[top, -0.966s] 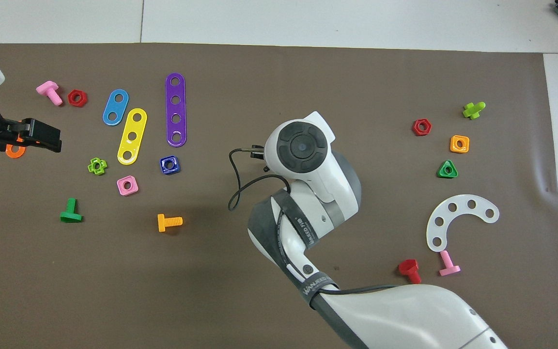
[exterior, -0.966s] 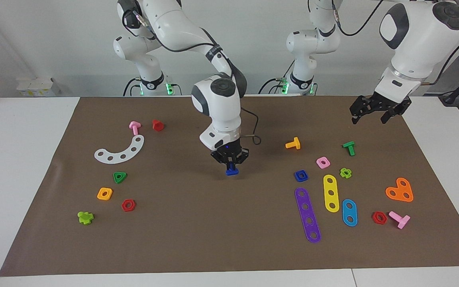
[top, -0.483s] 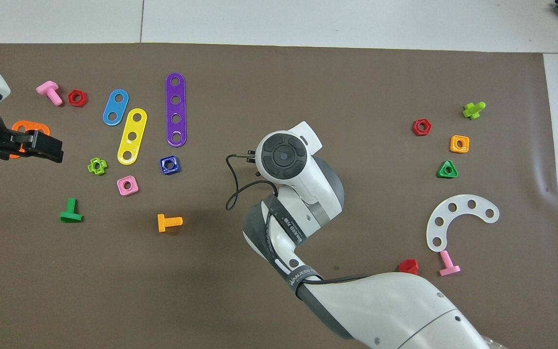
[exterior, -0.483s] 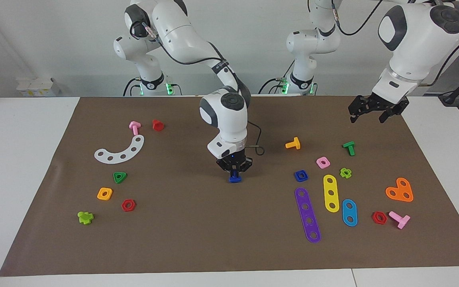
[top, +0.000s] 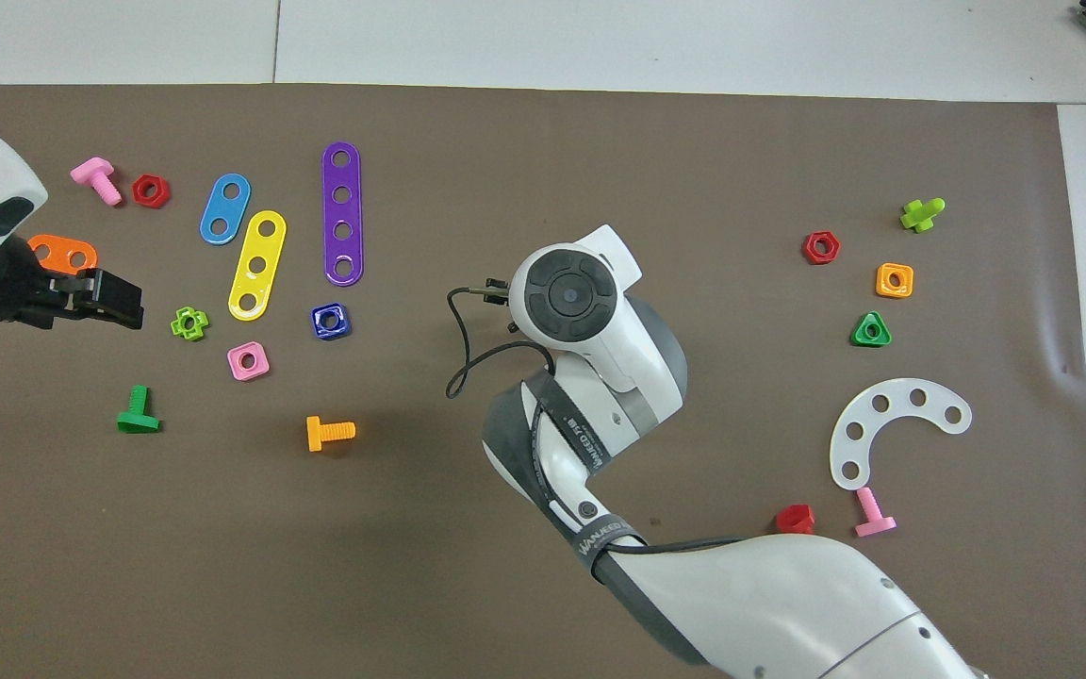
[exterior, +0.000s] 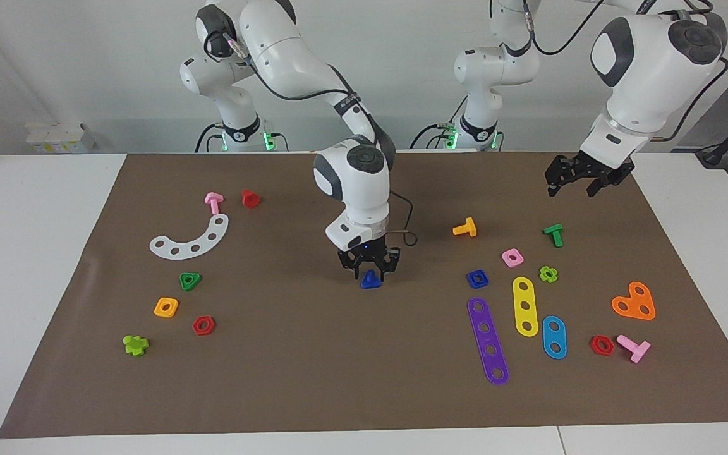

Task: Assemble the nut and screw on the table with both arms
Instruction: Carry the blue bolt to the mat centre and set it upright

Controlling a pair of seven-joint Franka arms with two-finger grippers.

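The right gripper had let go of the screw, its fingers now spread just above it; the screw stood on the mat, well apart from the nut. The left gripper, fingers parted and empty, had drifted toward the nut.

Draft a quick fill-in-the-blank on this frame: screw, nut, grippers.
1. The right gripper is low over the ____ at the middle of the mat.
2. The nut lies just nearer to the robots than the ____ four-hole strip.
3. The left gripper, up over the mat, holds ____.
Answers: screw; purple; nothing.
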